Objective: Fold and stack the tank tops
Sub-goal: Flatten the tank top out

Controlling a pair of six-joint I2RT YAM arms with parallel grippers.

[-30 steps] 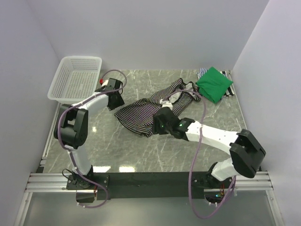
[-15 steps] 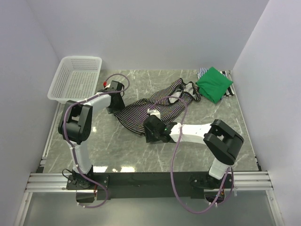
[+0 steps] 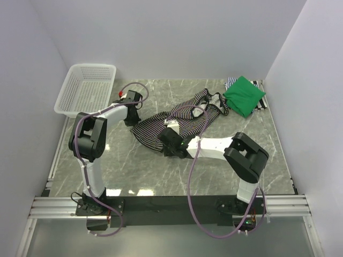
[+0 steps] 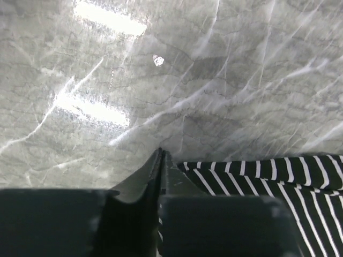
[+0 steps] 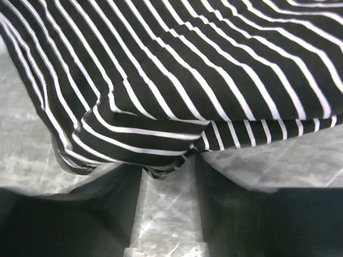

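Note:
The black-and-white striped tank top [image 3: 179, 124] lies spread and crumpled mid-table. My left gripper [image 3: 134, 115] is down at its far-left corner with the jaws pressed together [image 4: 161, 156]. Striped cloth [image 4: 268, 176] lies beside the right finger, and a strip of it shows in the seam between the two. My right gripper [image 3: 165, 141] sits at the top's near edge. Its fingers stand apart over bare marble, the folded hem [image 5: 161, 134] resting at their tips [image 5: 169, 170]. The green tank top [image 3: 244, 95] lies folded at the far right on the finely blue-and-white striped one [image 3: 230, 82].
A white mesh basket [image 3: 86, 89] stands at the far left corner, just behind my left arm. White walls close in the grey marble table [image 3: 161, 176] on three sides. Purple cables loop over both arms.
My left gripper has closed at the striped top's left corner. My right gripper slid left along the top's near edge, and its jaws have narrowed.

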